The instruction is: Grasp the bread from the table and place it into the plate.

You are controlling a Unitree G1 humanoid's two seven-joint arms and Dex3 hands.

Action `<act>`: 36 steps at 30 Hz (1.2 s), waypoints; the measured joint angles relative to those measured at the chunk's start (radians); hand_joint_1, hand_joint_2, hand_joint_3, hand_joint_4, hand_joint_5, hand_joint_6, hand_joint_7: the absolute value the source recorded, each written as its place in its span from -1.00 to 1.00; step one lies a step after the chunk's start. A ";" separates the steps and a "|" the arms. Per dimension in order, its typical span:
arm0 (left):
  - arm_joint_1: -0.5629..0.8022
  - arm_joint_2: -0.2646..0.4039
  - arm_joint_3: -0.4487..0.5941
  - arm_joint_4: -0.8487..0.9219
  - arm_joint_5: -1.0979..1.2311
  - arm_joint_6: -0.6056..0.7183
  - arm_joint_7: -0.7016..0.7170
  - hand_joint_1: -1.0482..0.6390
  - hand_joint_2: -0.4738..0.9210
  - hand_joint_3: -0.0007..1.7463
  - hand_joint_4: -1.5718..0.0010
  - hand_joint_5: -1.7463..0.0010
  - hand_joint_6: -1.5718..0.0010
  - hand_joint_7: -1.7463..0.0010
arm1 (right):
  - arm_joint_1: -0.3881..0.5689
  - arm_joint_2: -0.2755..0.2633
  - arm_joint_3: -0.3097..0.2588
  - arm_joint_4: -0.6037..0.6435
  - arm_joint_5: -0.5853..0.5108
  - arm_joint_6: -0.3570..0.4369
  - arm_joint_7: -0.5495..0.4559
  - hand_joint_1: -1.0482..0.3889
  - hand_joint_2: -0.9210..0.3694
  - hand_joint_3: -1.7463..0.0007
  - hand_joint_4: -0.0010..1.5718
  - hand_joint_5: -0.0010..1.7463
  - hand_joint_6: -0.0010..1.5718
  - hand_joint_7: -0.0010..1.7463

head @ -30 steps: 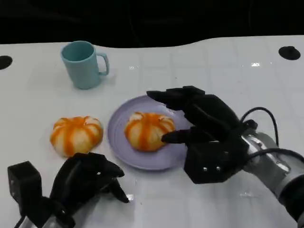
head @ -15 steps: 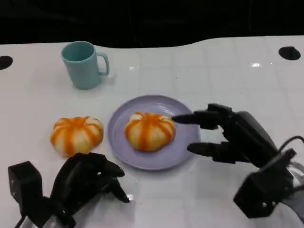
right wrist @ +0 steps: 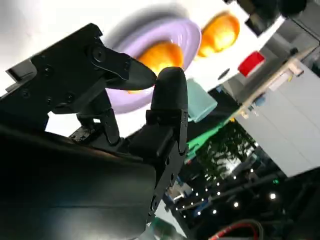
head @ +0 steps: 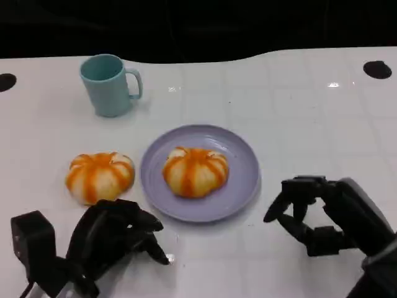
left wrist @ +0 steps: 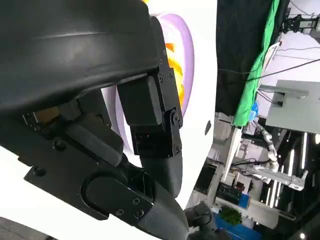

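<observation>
Both hands are matte black and built of blocky, angular segments. The left hand (head: 108,239) has a boxy black module beside it at the wrist. The right hand (head: 329,220) has rounded fingertips (right wrist: 169,87), and small round screws dot its plates.

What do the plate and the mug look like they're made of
The plate: probably smooth plastic or glazed ceramic, an even lilac with a soft sheen. The mug: likely the same, flat teal with a dull shine. Looks alone cannot settle either.
</observation>
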 measured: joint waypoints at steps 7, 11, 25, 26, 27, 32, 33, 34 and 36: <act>0.000 -0.001 0.000 -0.001 -0.001 0.003 0.000 -1.00 0.73 -1.00 -1.00 0.33 -1.00 0.80 | 0.092 -0.019 -0.027 -0.084 0.036 0.017 0.051 0.30 -0.14 -0.55 0.06 0.97 0.02 0.52; 0.000 -0.001 0.002 -0.001 -0.003 0.006 0.000 -1.00 0.73 -1.00 -1.00 0.34 -1.00 0.81 | 0.135 -0.017 -0.037 -0.100 0.037 0.021 0.051 0.28 -0.13 -0.58 0.06 0.99 0.00 0.60; 0.000 -0.001 0.007 -0.002 -0.001 0.012 0.000 -1.00 0.74 -0.99 -1.00 0.34 -1.00 0.81 | 0.166 0.010 -0.060 -0.072 -0.003 0.046 0.005 0.29 -0.07 -0.66 0.07 1.00 -0.09 0.76; 0.000 -0.001 0.007 -0.002 -0.001 0.012 -0.001 -1.00 0.74 -1.00 -1.00 0.34 -1.00 0.81 | 0.166 0.011 -0.060 -0.068 -0.004 0.046 0.004 0.29 -0.06 -0.66 0.07 1.00 -0.09 0.75; 0.000 0.000 0.007 -0.003 -0.001 0.012 -0.001 -1.00 0.73 -1.00 -1.00 0.34 -1.00 0.81 | 0.166 0.012 -0.060 -0.064 -0.004 0.046 0.004 0.29 -0.06 -0.66 0.07 1.00 -0.09 0.75; 0.000 0.002 0.007 -0.003 -0.002 0.013 -0.001 -1.00 0.73 -1.00 -1.00 0.35 -1.00 0.80 | 0.158 0.018 -0.059 -0.036 -0.021 0.037 -0.021 0.27 -0.05 -0.65 0.08 1.00 -0.06 0.76; 0.000 0.003 0.007 -0.003 -0.002 0.013 -0.001 -1.00 0.73 -1.00 -1.00 0.35 -1.00 0.80 | 0.155 0.020 -0.059 -0.032 -0.027 0.037 -0.027 0.27 -0.05 -0.65 0.08 1.00 -0.06 0.76; 0.000 0.003 0.008 -0.003 -0.002 0.013 -0.001 -1.00 0.73 -1.00 -1.00 0.35 -1.00 0.80 | 0.153 0.021 -0.059 -0.028 -0.030 0.036 -0.032 0.27 -0.05 -0.65 0.08 1.00 -0.06 0.76; 0.000 0.006 0.009 -0.003 -0.003 0.014 -0.001 -1.00 0.72 -1.00 -1.00 0.35 -1.00 0.81 | 0.146 0.022 -0.058 -0.016 -0.035 0.033 -0.045 0.27 -0.05 -0.65 0.08 1.00 -0.05 0.77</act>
